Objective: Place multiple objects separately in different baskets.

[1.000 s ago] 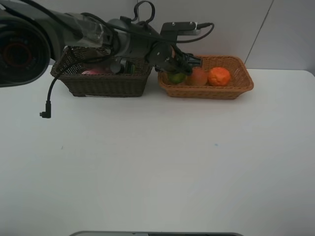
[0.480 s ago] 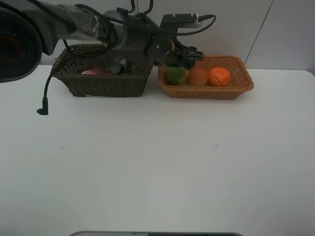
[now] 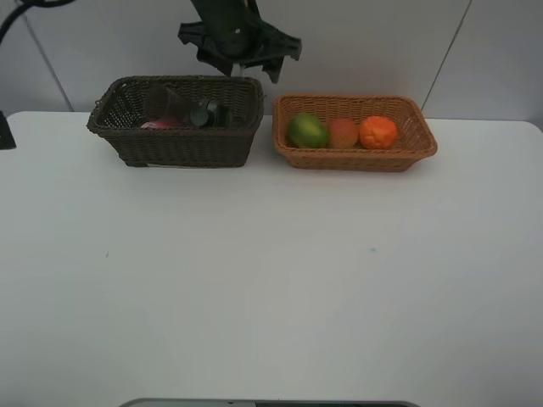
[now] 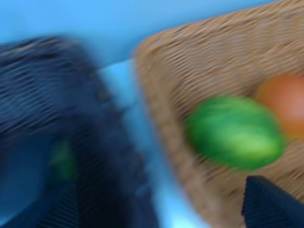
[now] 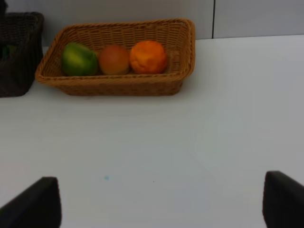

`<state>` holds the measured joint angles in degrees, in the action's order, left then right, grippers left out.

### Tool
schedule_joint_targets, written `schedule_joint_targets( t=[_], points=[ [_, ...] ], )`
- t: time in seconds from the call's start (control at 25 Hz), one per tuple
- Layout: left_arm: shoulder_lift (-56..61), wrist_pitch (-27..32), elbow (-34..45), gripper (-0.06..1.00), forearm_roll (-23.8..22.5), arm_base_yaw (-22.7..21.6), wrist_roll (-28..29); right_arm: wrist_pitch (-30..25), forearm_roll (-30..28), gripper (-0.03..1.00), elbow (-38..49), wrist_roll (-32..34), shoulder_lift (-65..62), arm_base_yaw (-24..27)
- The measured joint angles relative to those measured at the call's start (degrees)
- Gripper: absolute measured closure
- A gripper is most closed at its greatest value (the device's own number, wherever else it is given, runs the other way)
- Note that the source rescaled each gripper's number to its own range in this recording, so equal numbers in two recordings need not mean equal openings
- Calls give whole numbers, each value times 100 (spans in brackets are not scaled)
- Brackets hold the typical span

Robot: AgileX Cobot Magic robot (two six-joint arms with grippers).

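Left end effector [image 3: 240, 52] spread, empty, raised; green fruit [image 3: 307, 131] rests below it in tan basket [image 3: 424, 144]. Right end effector [image 5: 161, 202] spread, empty, farther away.

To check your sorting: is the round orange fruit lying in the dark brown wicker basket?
No, the round orange fruit lies in the light tan wicker basket, beside the dark brown one.

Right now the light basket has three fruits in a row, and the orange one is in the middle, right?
Not quite. The light basket does hold three fruits in a row, but the orange sits at one end. The reddish peach-like fruit is in the middle, with the green fruit at the other end. The exterior high view and the right wrist view both show this.
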<state>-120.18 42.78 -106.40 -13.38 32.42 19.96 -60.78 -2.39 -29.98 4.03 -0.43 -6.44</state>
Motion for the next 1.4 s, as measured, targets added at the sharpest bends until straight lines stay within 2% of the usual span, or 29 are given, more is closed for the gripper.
schedule_joint_targets(
  t=[0.2,0.48,0.6,0.96,1.2,1.4],
  points=[
    [978,937,618,9,216,-700,-521,0,0,12,0,0,0,0],
    [3150,1074,2526,9,237,-1820,-653,0,0,12,0,0,0,0],
    [4276,1148,3317,9,231,-2137,-815,0,0,12,0,0,0,0],
    [7311,1524,4965,9,578,-2202,-1044,0,0,12,0,0,0,0],
    [8738,2109,5600,9,641,-2202,-1416,0,0,12,0,0,0,0],
    [9830,2361,6013,9,756,-2202,-1596,0,0,12,0,0,0,0]
  ],
)
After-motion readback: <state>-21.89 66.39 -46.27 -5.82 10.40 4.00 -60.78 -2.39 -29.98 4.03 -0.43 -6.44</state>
